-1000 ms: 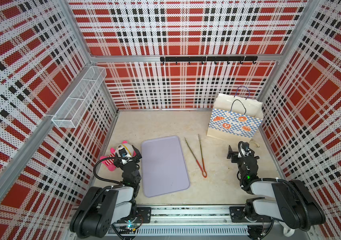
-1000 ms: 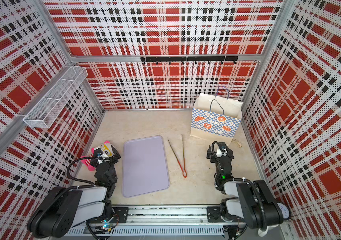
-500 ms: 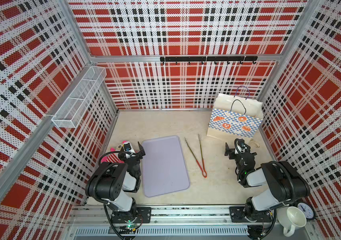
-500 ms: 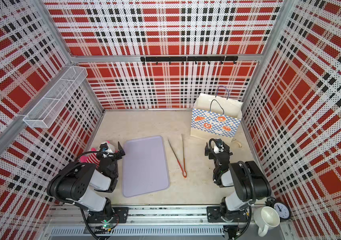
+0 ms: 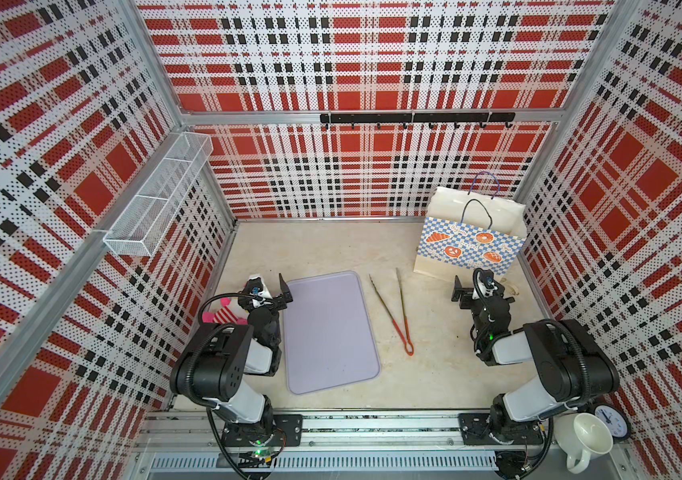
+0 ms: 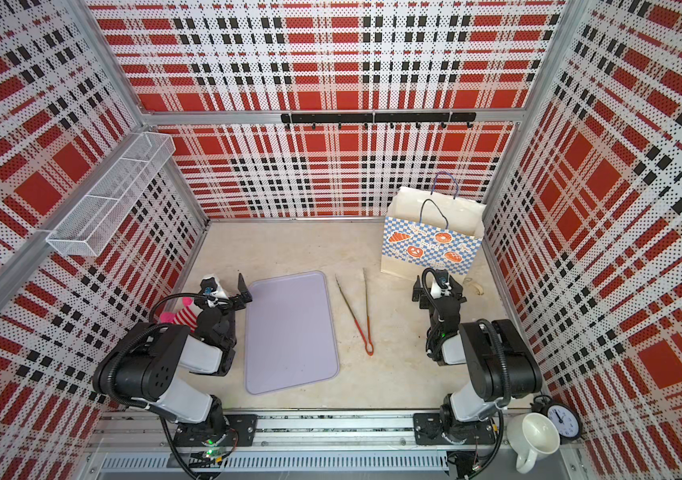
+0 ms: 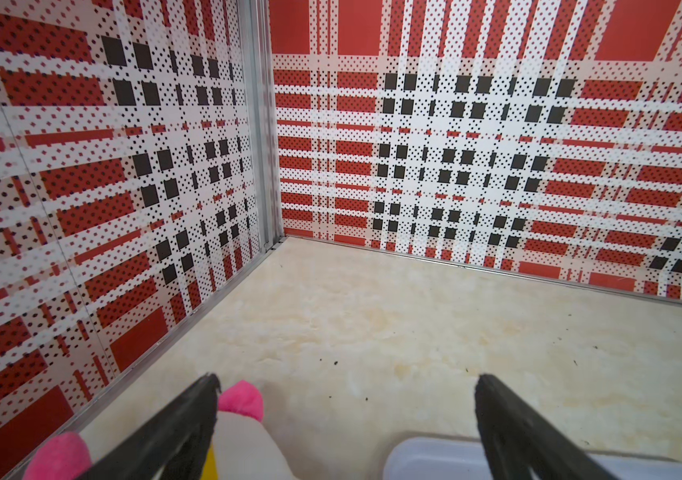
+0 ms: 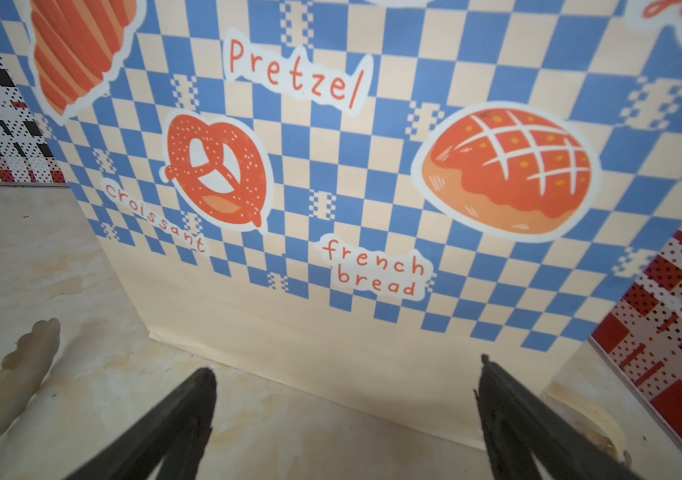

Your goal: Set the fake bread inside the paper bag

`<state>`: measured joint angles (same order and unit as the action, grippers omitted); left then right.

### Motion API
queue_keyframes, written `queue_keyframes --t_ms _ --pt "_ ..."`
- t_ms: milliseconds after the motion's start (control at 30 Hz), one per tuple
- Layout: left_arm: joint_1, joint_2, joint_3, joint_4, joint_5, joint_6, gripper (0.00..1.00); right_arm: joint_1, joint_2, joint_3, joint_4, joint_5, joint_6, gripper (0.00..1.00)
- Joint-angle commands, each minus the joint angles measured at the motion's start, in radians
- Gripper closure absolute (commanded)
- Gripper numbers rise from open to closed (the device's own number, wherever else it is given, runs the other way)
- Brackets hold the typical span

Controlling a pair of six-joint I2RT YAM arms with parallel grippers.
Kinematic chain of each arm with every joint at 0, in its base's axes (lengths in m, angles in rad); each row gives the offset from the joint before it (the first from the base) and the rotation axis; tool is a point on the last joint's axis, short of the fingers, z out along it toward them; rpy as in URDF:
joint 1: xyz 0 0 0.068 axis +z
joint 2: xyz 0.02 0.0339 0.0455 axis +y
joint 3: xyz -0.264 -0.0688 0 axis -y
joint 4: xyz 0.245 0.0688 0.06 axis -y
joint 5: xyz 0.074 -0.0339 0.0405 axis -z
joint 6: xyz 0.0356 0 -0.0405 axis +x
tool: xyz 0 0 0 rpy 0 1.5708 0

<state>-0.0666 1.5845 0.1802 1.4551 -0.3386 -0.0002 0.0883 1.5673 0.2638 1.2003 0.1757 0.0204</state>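
No fake bread shows in any view. The paper bag (image 5: 470, 239) (image 6: 433, 237) stands upright at the back right, its top open and its blue-and-white checkered front (image 8: 331, 199) facing my right gripper. My right gripper (image 5: 481, 291) (image 6: 439, 293) (image 8: 345, 374) is low over the table just in front of the bag, open and empty. My left gripper (image 5: 268, 291) (image 6: 227, 291) (image 7: 345, 382) is open and empty at the left, between a plush doll and the tray's far corner.
An empty lilac tray (image 5: 327, 332) (image 6: 289, 332) (image 7: 426, 457) lies in the middle. Red-handled tongs (image 5: 393, 311) (image 6: 356, 311) (image 8: 19, 365) lie right of it. The pink-and-white doll (image 5: 225, 316) (image 7: 243, 436) lies by the left wall. A white mug (image 5: 586, 436) and a clock (image 5: 609, 419) stand front right.
Both arms have risen from lying flat at the front, and both grippers have shifted slightly toward the back. The mug and clock now show behind the right arm. Jaws stay open.
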Motion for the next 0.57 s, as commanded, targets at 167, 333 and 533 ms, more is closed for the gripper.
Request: queue_keyframes --t_ms 167,333,533 --pt "0.009 -0.007 0.008 -0.002 0.013 0.000 0.02 -0.005 0.006 0.005 0.004 0.011 0.003 0.00" --pt "0.010 -0.008 0.007 -0.003 0.013 0.000 0.02 -0.016 0.007 0.021 -0.027 -0.006 0.009 0.00" --pt "0.010 -0.007 0.008 -0.003 0.014 0.000 0.02 -0.042 0.002 0.029 -0.049 -0.065 0.023 0.00"
